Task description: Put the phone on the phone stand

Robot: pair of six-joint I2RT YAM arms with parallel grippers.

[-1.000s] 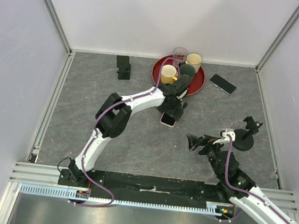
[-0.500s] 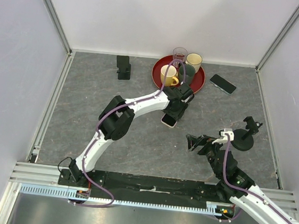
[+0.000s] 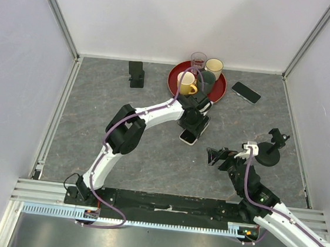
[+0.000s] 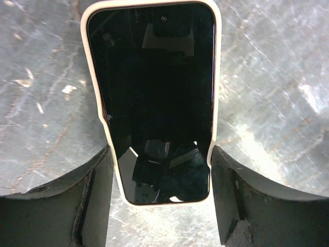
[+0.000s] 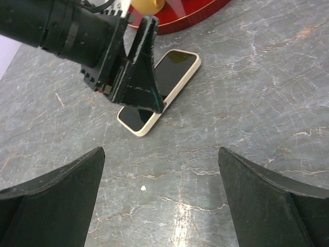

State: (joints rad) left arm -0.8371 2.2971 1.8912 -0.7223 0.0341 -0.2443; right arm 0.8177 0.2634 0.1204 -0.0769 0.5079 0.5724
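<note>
Grey table [image 3: 94, 122] holds two phones [image 3: 188, 136] and four cups [image 3: 186, 83].

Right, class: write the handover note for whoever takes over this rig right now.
Left gripper: fingers flank the cream-cased phone; firm grip unclear.
Right gripper: open, empty, above the table.
Phone lies flat, screen up, near the red tray; phone stand stands empty at the far left.
Done: approach. To do: grip, lift, carry, set on stand.

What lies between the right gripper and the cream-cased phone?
Bare tabletop separates the right gripper from the cream-cased phone, in the right wrist view.
</note>
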